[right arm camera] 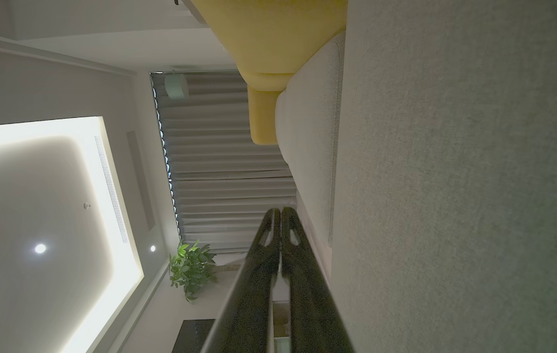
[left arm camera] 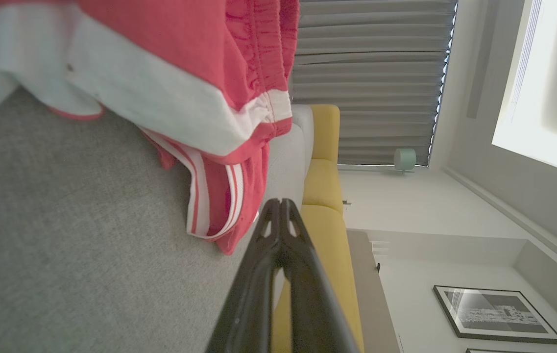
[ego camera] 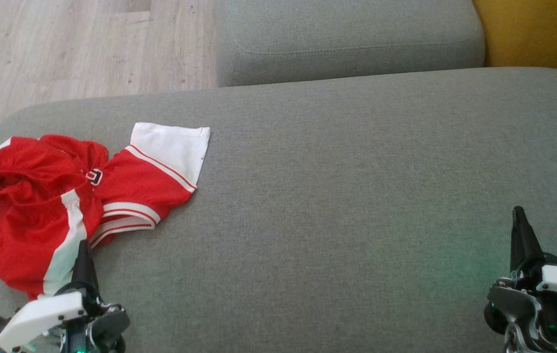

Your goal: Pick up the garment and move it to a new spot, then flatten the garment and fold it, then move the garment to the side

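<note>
A red garment (ego camera: 48, 206) with white panels and striped trim lies crumpled at the left end of the grey couch seat (ego camera: 332, 206), one white-cuffed part spread toward the middle. My left gripper (ego camera: 82, 245) sits at the lower left, fingers shut and empty, its tip at the garment's near edge. In the left wrist view the red and white cloth (left arm camera: 200, 98) lies just ahead of the closed fingertips (left arm camera: 280, 203). At the lower right, my right gripper (ego camera: 519, 212) hovers over bare cushion, shut with nothing in it, its fingers (right arm camera: 280, 213) pressed together.
A second grey cushion (ego camera: 347, 39) lies behind the seat, with a yellow cushion (ego camera: 538, 29) at the far right. Wooden floor (ego camera: 72, 44) shows beyond the couch's left end. The seat's middle and right are bare fabric.
</note>
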